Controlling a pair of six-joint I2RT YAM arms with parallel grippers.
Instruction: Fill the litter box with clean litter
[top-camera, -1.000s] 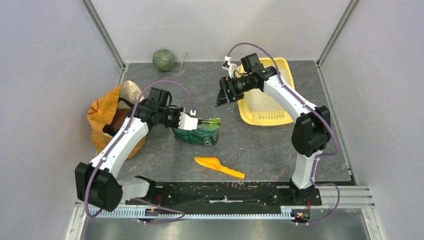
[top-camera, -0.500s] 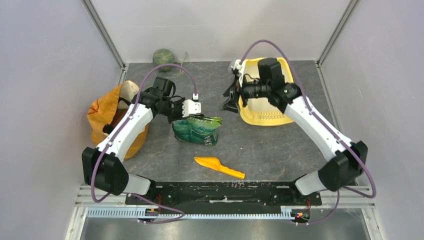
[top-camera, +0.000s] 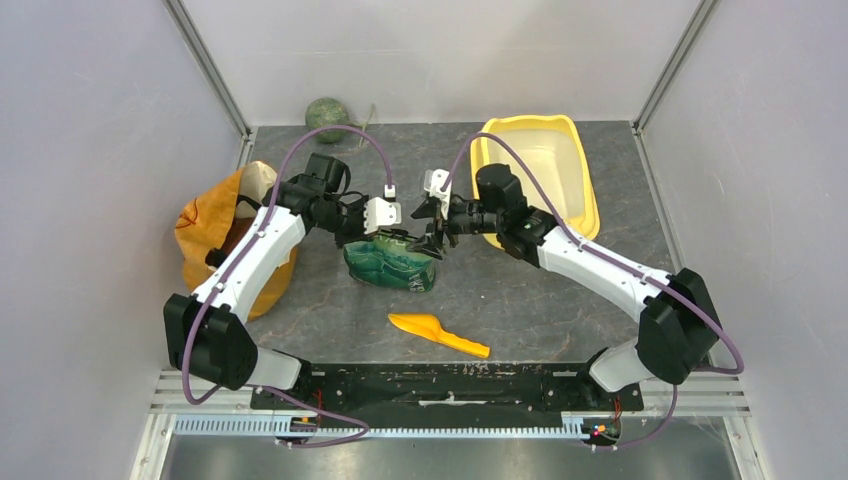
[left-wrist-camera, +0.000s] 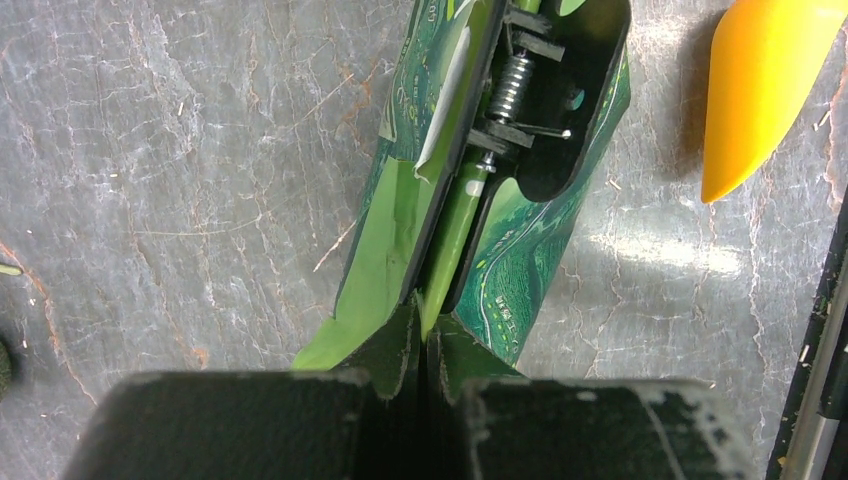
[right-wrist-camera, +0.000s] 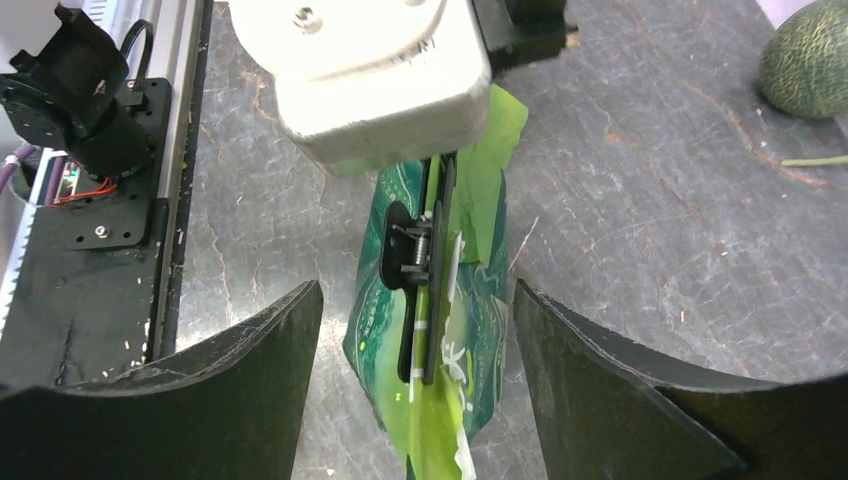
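At the bench's (top-camera: 520, 290) middle, left claw (left-wrist-camera: 422, 330) is clamping the green pouch (top-camera: 392, 268); right claw (right-wrist-camera: 415, 300), gaping wide, should be squeezing its clip (right-wrist-camera: 420, 255) squarely.

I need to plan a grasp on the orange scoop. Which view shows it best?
Top external: it shows the whole scoop, bowl and handle, with nothing covering it. The left wrist view catches only one tapered orange end at the frame's top right corner. The right wrist view does not show it at all.
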